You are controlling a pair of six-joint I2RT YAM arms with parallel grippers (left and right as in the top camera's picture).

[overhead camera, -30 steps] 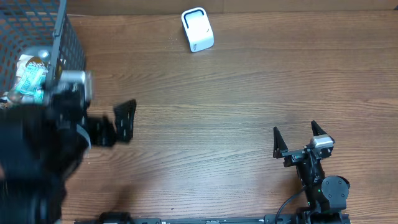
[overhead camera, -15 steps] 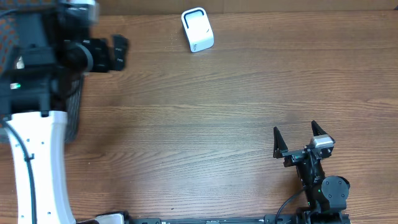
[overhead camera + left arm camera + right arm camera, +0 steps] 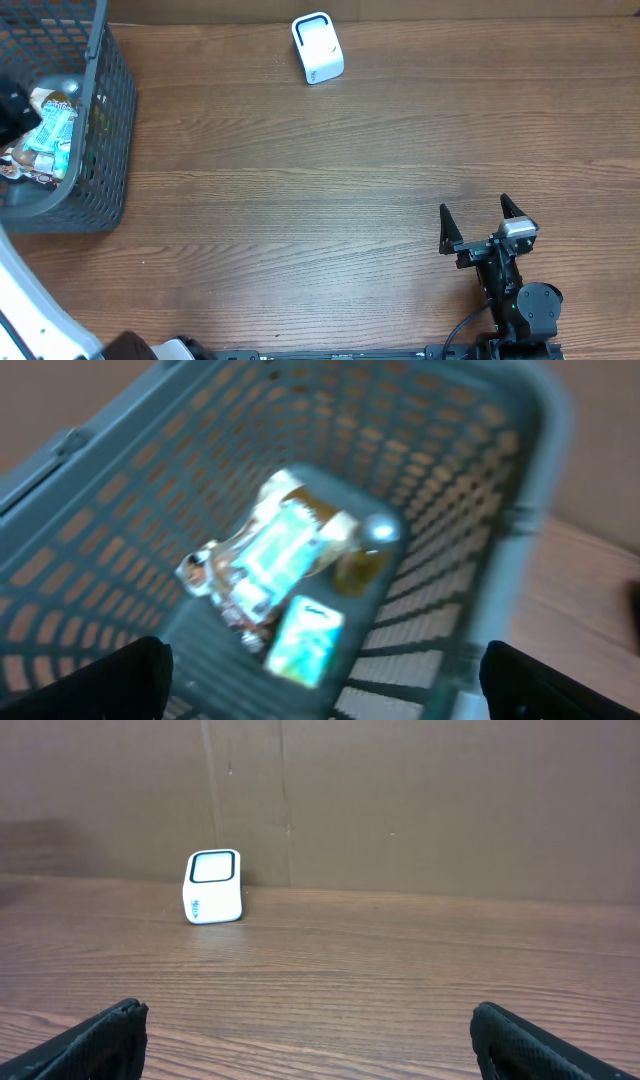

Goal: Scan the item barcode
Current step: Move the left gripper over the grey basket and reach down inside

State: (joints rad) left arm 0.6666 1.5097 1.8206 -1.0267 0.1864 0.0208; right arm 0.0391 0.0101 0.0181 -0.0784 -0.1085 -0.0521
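Observation:
The white barcode scanner point(image 3: 318, 47) stands at the table's far edge, and it also shows as the scanner point(image 3: 213, 885) in the right wrist view. The items lie in a grey mesh basket point(image 3: 110, 120) at the left: a crinkly packet point(image 3: 262, 555), a small green-and-white pack point(image 3: 305, 640) and a jar with a silver lid point(image 3: 372, 540). My left gripper point(image 3: 335, 685) hovers open above the basket's inside, holding nothing; this view is blurred. My right gripper point(image 3: 474, 215) rests open near the front right, far from the scanner.
The basket's rim point(image 3: 520, 510) runs along the right of the left wrist view, with bare wood beyond it. A brown wall point(image 3: 400, 800) rises behind the scanner. The left arm's white link point(image 3: 30, 310) crosses the front left corner.
The left arm has swung from beside the basket, across its top, out to the left edge, which uncovers the basket again. The right arm has stayed still.

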